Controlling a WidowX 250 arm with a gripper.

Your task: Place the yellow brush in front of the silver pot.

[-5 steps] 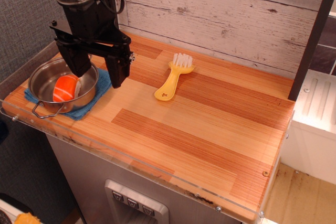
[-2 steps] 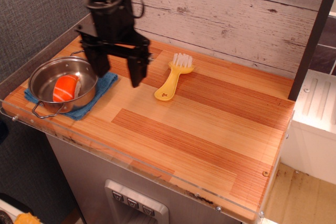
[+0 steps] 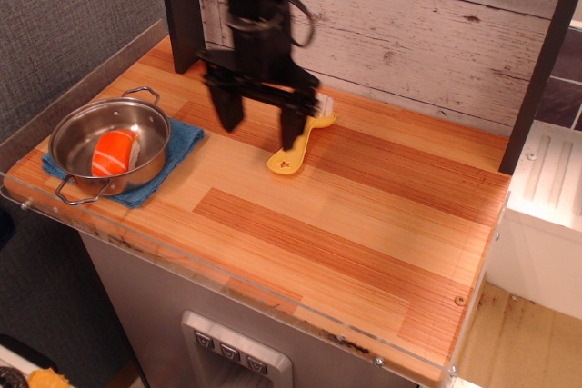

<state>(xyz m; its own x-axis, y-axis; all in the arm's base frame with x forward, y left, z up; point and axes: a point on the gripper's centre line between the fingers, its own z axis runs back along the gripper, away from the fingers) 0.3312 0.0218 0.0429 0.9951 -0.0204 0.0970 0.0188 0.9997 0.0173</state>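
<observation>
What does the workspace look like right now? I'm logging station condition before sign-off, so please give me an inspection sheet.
Surface: wooden tabletop with a clear plastic edge strip along the front.
Job's things: yellow brush lies flat near the back, partly hidden by the arm; silver pot stands at the left end, on a blue cloth.
Clutter: an orange and white toy piece sits inside the pot.
Grippers: gripper open, fingers pointing down, one finger in front of the brush handle; contact cannot be told.
Cables: black cable loops beside the arm.
Surroundings: whitewashed plank wall behind, grey textured panel left, white unit right.
</observation>
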